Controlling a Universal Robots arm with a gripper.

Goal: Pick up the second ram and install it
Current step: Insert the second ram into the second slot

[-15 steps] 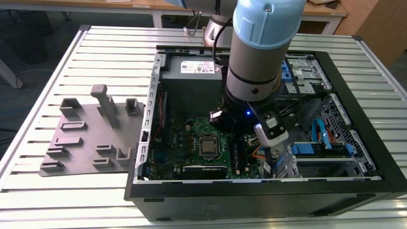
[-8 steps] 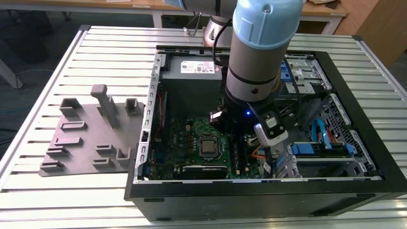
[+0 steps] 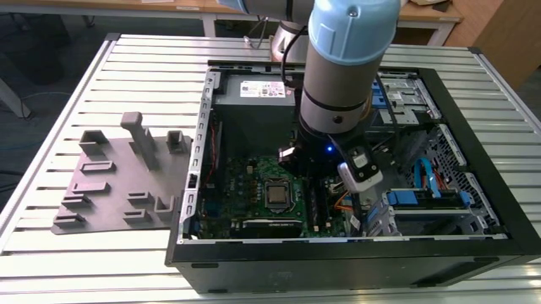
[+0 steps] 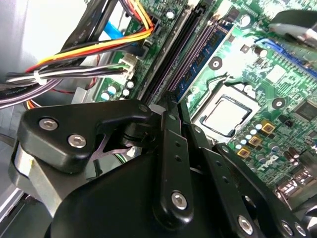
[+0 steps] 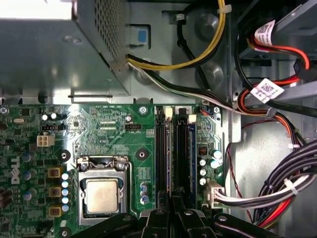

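my gripper sits over the ram slots, fingers pinched narrow on the second ram, inside a case on a slatted metal table.

Cable bundle crowding one side of the memory slots, processor socket flanking the other

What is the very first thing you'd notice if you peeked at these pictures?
The big pale blue robot arm reaching down into an open black computer case on a slatted metal table. Inside lies a green circuit board with a shiny square silver chip, and the gripper hangs just above the long black memory slots beside that chip. On the exterior view's left sits a grey plastic tray with upright posts.
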